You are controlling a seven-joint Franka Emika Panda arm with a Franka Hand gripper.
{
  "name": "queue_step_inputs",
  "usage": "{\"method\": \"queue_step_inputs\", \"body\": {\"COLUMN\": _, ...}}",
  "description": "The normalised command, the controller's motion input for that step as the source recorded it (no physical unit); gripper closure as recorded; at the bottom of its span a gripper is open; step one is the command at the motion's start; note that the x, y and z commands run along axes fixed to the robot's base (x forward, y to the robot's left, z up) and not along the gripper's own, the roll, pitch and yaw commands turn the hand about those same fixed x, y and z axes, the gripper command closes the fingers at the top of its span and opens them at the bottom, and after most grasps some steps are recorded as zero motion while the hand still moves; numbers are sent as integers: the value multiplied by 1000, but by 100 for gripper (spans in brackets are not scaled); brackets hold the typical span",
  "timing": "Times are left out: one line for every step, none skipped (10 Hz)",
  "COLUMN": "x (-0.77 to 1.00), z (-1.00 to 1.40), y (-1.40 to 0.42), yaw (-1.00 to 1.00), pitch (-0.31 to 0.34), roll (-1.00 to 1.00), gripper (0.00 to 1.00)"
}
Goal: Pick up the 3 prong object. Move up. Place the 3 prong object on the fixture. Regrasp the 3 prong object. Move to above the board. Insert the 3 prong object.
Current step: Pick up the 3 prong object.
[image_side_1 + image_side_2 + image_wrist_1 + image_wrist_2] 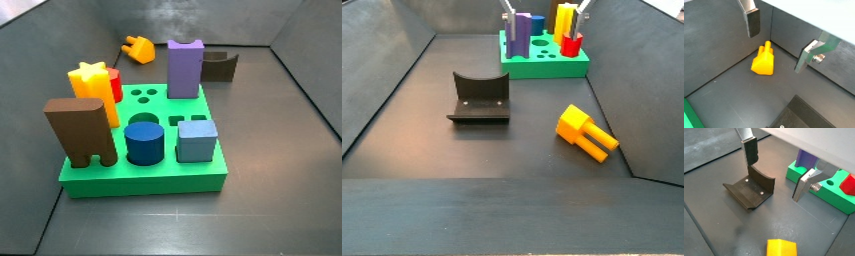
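Both spread jaws (777,41) flank 3 prong object (763,61).

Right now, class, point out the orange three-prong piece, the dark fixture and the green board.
Orange three-prong piece (584,131), a side view, on its body.
Dark fixture (480,97), a side view, on its upright back.
Green board (154,176), a side view, on its front wall.
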Motion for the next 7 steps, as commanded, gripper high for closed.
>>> {"method": "queue_step_inputs", "body": {"x": 131, "z": -163, "y": 109, "yaw": 6, "pitch": 0, "roll": -111, "gripper": 0}}
{"method": "queue_step_inputs", "body": {"x": 0, "z": -694, "y": 249, "yaw": 580, "pitch": -256, "roll": -51, "gripper": 0}}
{"method": "queue_step_inputs", "body": {"x": -149, "z": -846, "y": 477, "yaw": 763, "pitch": -191, "roll": 0, "gripper": 0}}
{"method": "queue_step_inputs", "body": {"x": -254, "z": -851, "y": 386, "yaw": 751, "pitch": -210, "roll": 66, "gripper": 0}}
{"method": "queue_step_inputs", "body": {"x": -271, "z": -849, "y": 294, "yaw": 794, "pitch": -204, "roll": 109, "gripper": 0}}
{"method": "queue_step_inputs", "body": {"x": -174, "z": -874, "y": 177, "yaw": 903, "pitch": -171, "roll": 110, "gripper": 0}}
{"method": "queue_step_inputs", "body": {"x": -137, "z": -871, "y": 160, "yaw": 940, "pitch": -156, "roll": 77, "gripper": 0}}
